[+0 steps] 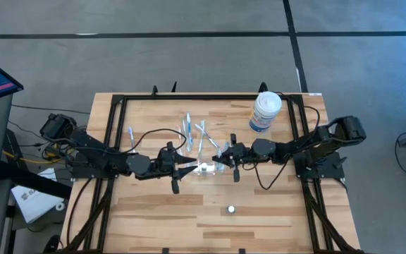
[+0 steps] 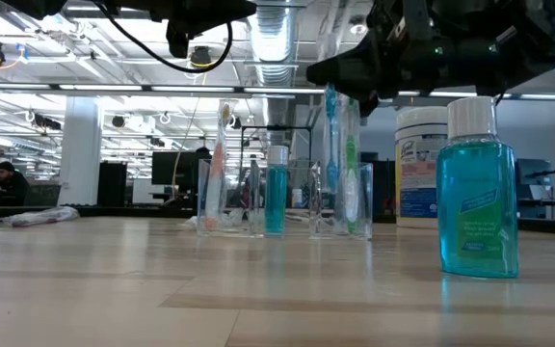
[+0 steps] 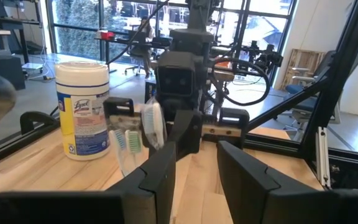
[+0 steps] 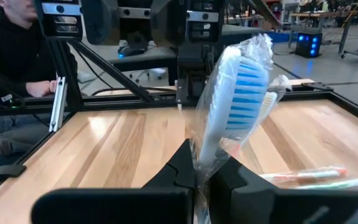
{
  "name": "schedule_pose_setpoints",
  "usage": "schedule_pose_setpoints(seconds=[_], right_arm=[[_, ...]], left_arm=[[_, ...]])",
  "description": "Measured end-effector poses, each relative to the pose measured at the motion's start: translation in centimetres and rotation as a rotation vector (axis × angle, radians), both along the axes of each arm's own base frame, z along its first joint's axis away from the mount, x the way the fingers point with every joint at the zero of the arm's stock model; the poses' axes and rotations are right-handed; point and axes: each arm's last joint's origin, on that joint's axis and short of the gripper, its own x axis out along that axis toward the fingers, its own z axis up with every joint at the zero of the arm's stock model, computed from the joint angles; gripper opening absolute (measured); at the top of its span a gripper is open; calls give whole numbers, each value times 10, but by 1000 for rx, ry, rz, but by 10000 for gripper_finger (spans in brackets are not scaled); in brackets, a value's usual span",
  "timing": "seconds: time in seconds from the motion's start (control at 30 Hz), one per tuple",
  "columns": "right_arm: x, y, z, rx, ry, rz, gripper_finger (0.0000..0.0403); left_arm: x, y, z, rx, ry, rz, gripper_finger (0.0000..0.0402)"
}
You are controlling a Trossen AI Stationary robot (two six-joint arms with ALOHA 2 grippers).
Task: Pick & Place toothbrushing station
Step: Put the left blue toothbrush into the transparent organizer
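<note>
**A:** Your right end effector [image 4: 201, 177] is clenched on a thin white-and-blue toothbrush in a clear plastic wrapper [image 4: 235, 99], holding it high on the handle with the bristle head standing up past the fingers.

**B:** And the left?

**A:** Your left end effector [image 3: 194, 168] is released, its fingers parted. It faces the right one across the middle of the worktop. The small clear plastic cups [image 2: 340, 198] stand between the two end effectors, with brushes upright in them.

**B:** How will the brush handle?

**A:** I'd judge it light and stiff, but the wrapper is slick and crinkly, so it may slide or twist. Grip the handle, not the loose film.

**B:** Anything nearby?

**A:** More wrapped brushes [image 1: 192, 130] lie loose just beyond the left end effector. A large white tub with a blue label [image 1: 265, 111] stands past the right one. The pale wooden worktop [image 1: 259, 212] looks smooth, and a person sits beyond the frame.
</note>
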Motion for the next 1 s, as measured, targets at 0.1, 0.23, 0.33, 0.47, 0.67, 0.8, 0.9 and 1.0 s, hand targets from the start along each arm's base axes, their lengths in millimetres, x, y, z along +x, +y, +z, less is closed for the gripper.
schedule_pose_setpoints(seconds=[0.1,0.23,0.33,0.47,0.67,0.8,0.9,1.0], right_arm=[[2,0,-5,-1,11,0,4],[4,2,-10,1,21,4,7],[4,2,-11,1,26,5,5],[3,2,-11,0,30,4,5],[3,2,-14,2,59,5,7],[3,2,-15,4,68,5,5],[3,3,-16,10,81,6,11],[3,4,-16,9,85,8,12]], left_arm=[[0,0,0,0,0,0,114],[0,0,0,0,0,0,114],[0,0,0,0,0,-1,114],[0,0,0,0,0,-1,114],[0,0,0,0,1,-1,114],[0,0,0,0,1,-1,114],[0,0,0,1,2,-1,114],[0,0,0,1,2,-1,114]])
